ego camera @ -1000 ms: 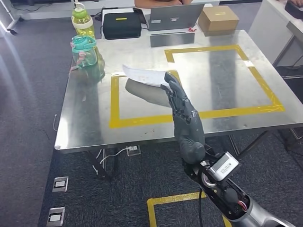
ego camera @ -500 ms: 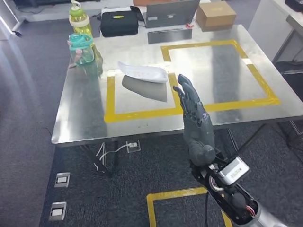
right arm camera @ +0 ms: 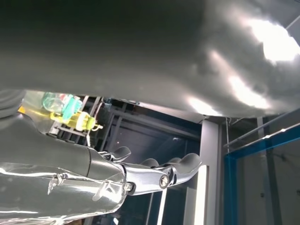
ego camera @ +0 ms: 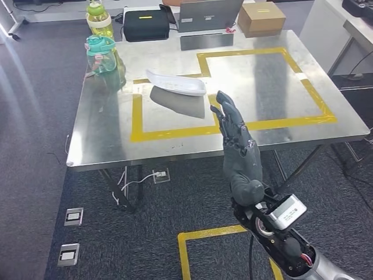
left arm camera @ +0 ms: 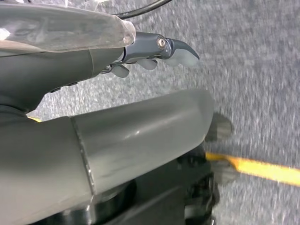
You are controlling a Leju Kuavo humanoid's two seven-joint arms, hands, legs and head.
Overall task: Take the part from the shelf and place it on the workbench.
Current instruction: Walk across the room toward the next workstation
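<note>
On the workbench [ego camera: 110, 140], the white part [ego camera: 176, 83] lies apart from the spread, empty right robot hand [ego camera: 237, 153].

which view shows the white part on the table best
The head view: the white part lies whole on the steel workbench, beyond the right hand. The left wrist view faces carpet; the right wrist view looks past its fingers at bottles.

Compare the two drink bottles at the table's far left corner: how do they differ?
The teal-lidded bottle stands nearer the robot; the yellow-green bottle stands behind it, toward the table's far edge. The teal-lidded bottle has a teal cap and looks squat and wide; the yellow-green bottle has a green cap and a yellowish body, partly hidden by the other. Both are translucent, upright and capped.
</note>
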